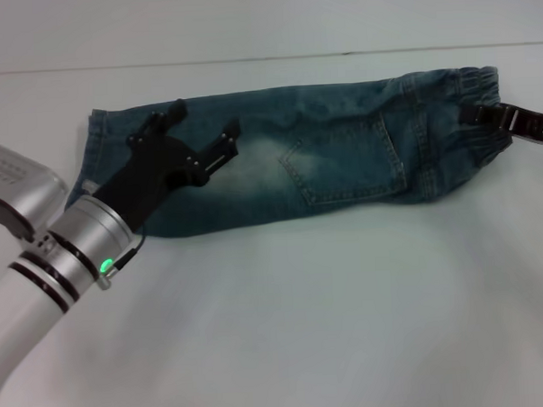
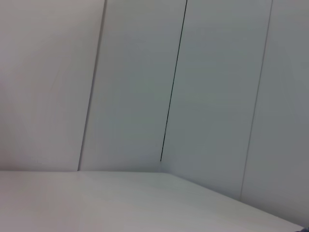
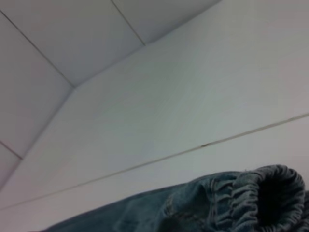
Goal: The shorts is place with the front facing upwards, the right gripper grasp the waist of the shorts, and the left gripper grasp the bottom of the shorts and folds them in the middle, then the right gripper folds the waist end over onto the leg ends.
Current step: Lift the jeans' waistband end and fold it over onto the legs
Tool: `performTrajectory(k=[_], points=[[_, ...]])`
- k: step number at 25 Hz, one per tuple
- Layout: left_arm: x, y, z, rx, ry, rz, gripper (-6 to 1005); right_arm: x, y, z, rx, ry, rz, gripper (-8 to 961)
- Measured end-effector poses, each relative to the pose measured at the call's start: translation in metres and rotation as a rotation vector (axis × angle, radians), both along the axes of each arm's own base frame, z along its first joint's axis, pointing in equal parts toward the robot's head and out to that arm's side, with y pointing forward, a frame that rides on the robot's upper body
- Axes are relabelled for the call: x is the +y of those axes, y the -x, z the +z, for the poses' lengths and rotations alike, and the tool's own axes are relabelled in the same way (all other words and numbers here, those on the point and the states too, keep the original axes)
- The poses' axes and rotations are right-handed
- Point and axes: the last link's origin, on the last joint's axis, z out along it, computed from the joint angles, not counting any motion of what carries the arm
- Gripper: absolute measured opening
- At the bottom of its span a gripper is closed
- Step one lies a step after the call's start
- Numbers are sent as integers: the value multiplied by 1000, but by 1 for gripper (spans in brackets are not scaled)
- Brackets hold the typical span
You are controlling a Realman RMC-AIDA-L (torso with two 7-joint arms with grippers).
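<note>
The blue denim shorts (image 1: pixel 341 151) lie on the white table (image 1: pixel 330 309), folded lengthwise into one long strip with a back pocket facing up. The leg ends point left and the elastic waist (image 1: pixel 469 87) points right. My left gripper (image 1: pixel 203 119) hovers over the leg end, open, with nothing between its black fingers (image 1: pixel 228 133). At the right edge my right gripper (image 1: pixel 484 115) is shut on the waist. The gathered waistband (image 3: pixel 251 193) shows close up in the right wrist view.
The white table stretches wide in front of the shorts, with a seam line (image 1: pixel 247 60) behind them. The left wrist view shows only wall panels (image 2: pixel 193 96) and the table surface.
</note>
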Motion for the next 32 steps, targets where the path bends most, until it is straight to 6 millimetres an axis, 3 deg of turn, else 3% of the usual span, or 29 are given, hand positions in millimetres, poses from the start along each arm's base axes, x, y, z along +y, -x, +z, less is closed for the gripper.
performTrajectory(k=[8,13,16,24,32], points=[[-4,-17,-25,-55,-15,68,862,-19,1,19,80,15,25,114],[-11,-33,-45,57,-98,71,652,-29,7,29,133,56,42,114],[-13,-39,-57,150,-102,60,587,-33,14,38,166,76,65,113],[-14,-36,-72,245,-21,73,412,-36,53,64,229,109,180,113],[-22,-39,-82,284,37,24,85,-12,115,94,238,94,364,114]])
